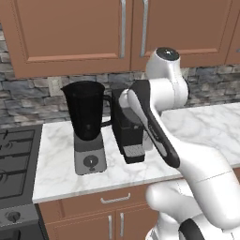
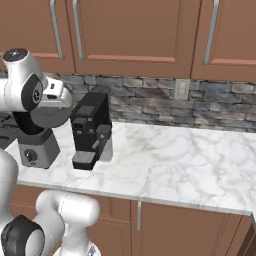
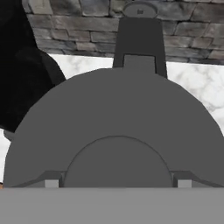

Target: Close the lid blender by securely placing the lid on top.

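Note:
The blender (image 1: 86,122) stands on the marble counter left of the coffee machine, its dark jar open at the top; its grey base (image 2: 34,150) shows behind my arm. The lid (image 3: 118,109), a dark grey disc with a raised round centre, is right under my hand. My gripper (image 3: 117,183) is closed on that raised centre, with one fingertip on each side, holding the lid in the air. In the right base view the gripper (image 2: 102,141) is high, to the left of the coffee machine.
The black coffee machine (image 1: 129,131) (image 2: 87,127) stands right of the blender, and shows dark at the left of the hand view (image 3: 22,78). A stove (image 1: 14,159) adjoins the counter's left end. A stone backsplash (image 2: 150,100) runs behind. Bare marble (image 2: 190,160) stretches right.

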You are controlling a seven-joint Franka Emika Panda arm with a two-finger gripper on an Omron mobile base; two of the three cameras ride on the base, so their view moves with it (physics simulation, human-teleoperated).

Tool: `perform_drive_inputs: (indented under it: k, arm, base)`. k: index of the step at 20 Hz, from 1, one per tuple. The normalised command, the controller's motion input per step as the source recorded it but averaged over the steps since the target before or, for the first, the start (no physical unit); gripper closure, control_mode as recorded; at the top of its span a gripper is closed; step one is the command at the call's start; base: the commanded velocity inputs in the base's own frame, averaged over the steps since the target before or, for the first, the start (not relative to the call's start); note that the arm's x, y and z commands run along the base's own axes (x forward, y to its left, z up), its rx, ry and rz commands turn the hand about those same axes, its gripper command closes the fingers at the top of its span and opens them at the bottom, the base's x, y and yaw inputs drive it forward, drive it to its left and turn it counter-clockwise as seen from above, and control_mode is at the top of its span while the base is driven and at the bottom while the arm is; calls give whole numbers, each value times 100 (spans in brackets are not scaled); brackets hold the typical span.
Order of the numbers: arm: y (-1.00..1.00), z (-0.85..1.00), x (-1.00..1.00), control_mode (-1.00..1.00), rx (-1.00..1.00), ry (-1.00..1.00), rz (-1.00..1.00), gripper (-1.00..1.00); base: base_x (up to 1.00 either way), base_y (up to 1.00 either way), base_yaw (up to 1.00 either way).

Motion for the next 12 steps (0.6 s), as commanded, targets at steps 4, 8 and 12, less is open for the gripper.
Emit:
perform_drive_inputs:
  k: [4,8,12]
  arm:
    - [68,61,49,-100,-9,1,3,100]
    - [63,59,51,-100,-8,7,0,100]
    - [43,43,28,-100,-6,2,2,100]
  base:
    - [0,0,0]
    - [0,0,0]
    - [0,0,0]
